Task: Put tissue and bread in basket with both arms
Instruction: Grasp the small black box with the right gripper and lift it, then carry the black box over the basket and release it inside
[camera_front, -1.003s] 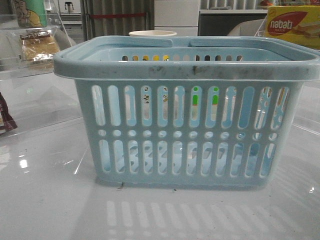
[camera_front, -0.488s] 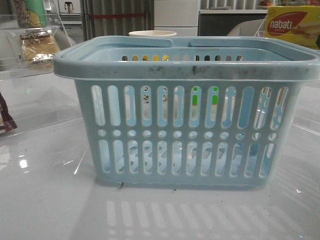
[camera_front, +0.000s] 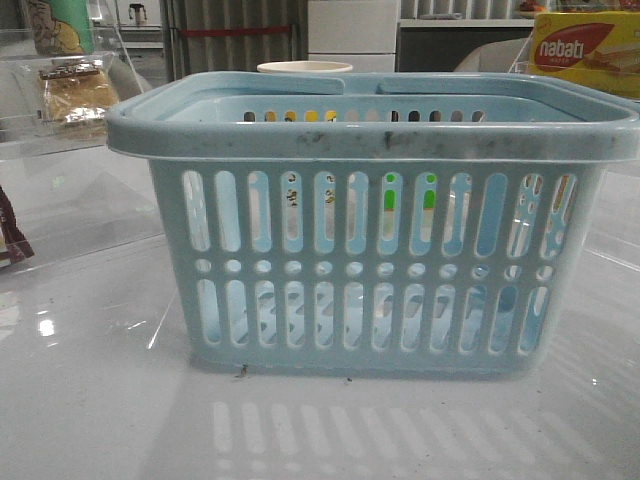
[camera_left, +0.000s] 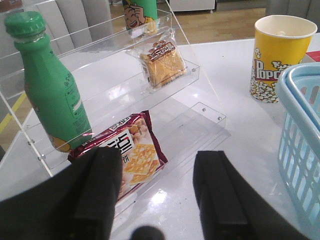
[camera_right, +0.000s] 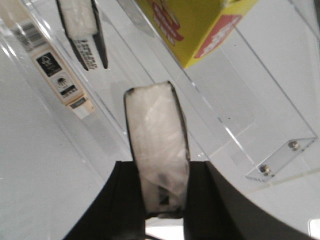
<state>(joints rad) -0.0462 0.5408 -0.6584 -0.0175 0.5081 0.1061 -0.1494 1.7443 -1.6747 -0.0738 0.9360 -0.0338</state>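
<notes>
The pale blue basket fills the middle of the front view, and neither gripper shows there. In the right wrist view my right gripper is shut on the tissue, a white pack standing edge-on between the fingers, in front of a clear acrylic shelf. The bread lies in its clear wrapper on the middle step of another acrylic shelf; it also shows at far left. My left gripper is open and empty, low over the table before that shelf, well short of the bread. The basket's side is beside it.
A dark red cracker packet lies on the bottom step, partly behind one left finger. A green bottle stands beside it, a yellow popcorn cup behind the basket. On the right shelf sit a yellow nabati box and another white pack.
</notes>
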